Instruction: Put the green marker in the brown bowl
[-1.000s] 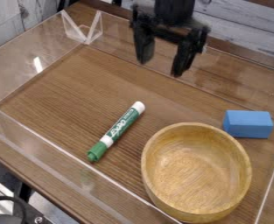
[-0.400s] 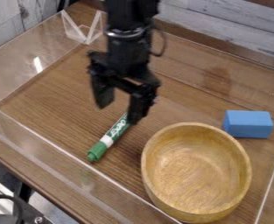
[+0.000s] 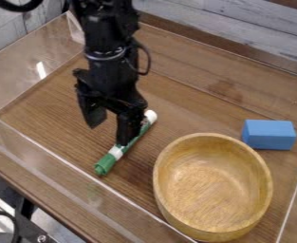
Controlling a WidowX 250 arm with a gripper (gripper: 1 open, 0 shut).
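One tool (image 3: 114, 121), jaws spread wide and empty, hangs over the upper half of the green marker (image 3: 121, 148), which lies flat on the bench (image 3: 49, 114) (not gripped as far as visible). Right of it sits the brown bowl (image 3: 214, 220), nothing inside, then a blue block (image 3: 269, 134) further right. Task barely begun by my read: grasp, lift, carry and drop all remain.

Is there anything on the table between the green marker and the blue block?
Only the brown bowl sits in between, lower down; otherwise bare wood separates the green marker from the blue block in the camera view.
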